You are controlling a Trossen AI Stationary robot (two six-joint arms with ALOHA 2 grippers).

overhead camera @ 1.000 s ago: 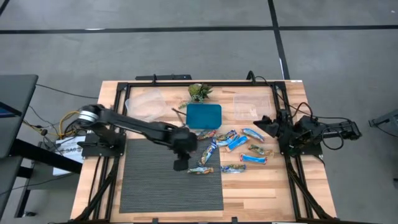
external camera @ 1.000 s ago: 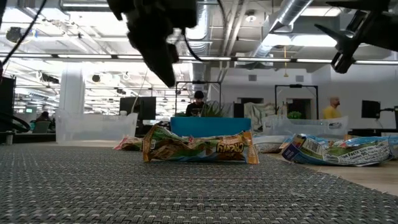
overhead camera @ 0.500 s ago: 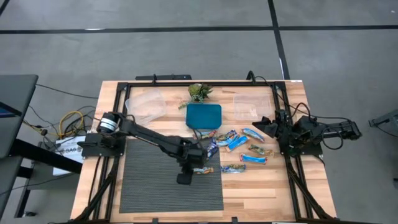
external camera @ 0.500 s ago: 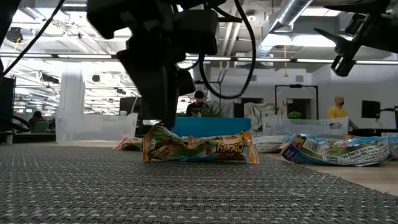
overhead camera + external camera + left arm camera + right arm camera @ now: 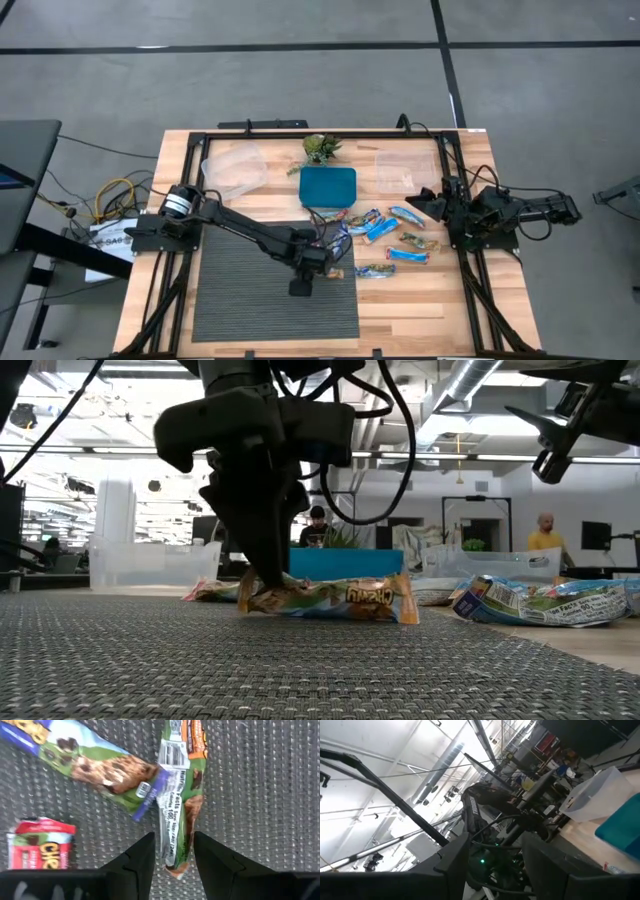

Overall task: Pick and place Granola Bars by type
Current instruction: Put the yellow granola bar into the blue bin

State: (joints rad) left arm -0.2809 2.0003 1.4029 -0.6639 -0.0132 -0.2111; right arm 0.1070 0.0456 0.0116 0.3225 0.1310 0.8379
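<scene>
Granola Bars (image 5: 385,237) scattered at 3 o'clock of grey ribbed mat (image 5: 240,290), below teal tray (image 5: 328,186). Green-orange bar (image 5: 177,820) on mat's right edge, one end between spread fingers of left gripper (image 5: 172,857), not yet clamped. Blue bar (image 5: 95,767) and red bar (image 5: 40,851) crowding close beside. Right gripper (image 5: 432,203) parked at 3 o'clock edge, fingers apart, empty.

Place: a robotics lab or open industrial workspace
Floor: grey concrete (image 5: 300,80), crossed by dark lines
Ceiling: exposed ducts and pipes (image 5: 470,385); long strip lights
Rig: wooden table (image 5: 410,310) in a black frame; loose cables (image 5: 110,195) beside it
Background: monitors on stands; people at workstations (image 5: 540,535)
</scene>
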